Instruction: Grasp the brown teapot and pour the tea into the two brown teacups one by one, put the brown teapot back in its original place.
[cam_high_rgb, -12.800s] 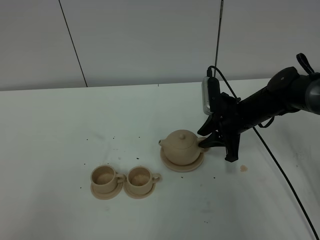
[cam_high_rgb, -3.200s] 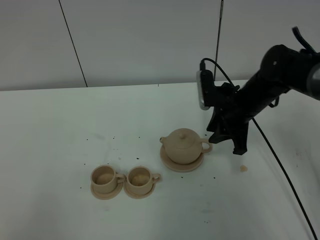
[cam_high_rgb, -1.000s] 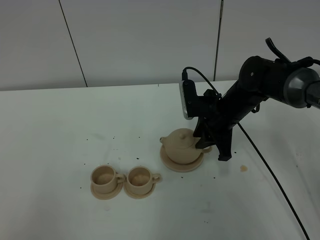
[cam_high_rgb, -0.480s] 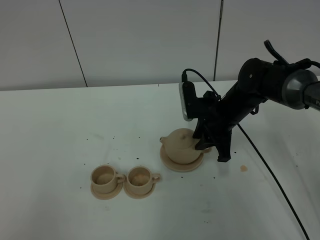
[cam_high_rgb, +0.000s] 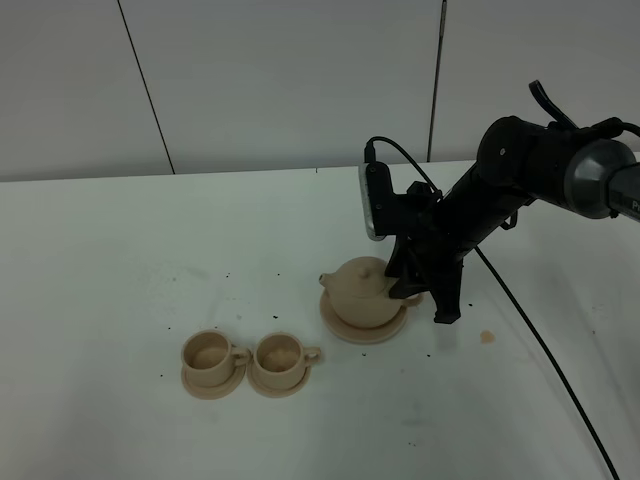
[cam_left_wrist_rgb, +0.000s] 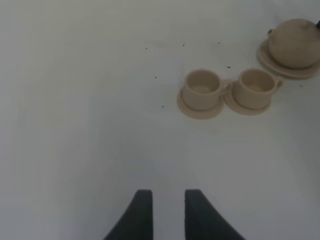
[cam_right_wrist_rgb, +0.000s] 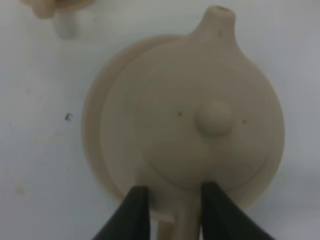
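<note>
In the high view, a white table sprinkled with dark specks meets a pale grey panelled wall with thin dark seams. The brown teapot sits on its wide saucer, near the two brown teacups; the right fingers reach down at its handle side.

In the left wrist view, the left fingers stand apart, empty, above bare table.

In the blurred right wrist view, the right fingers flank the loop handle; whether they clamp it cannot be told.
</note>
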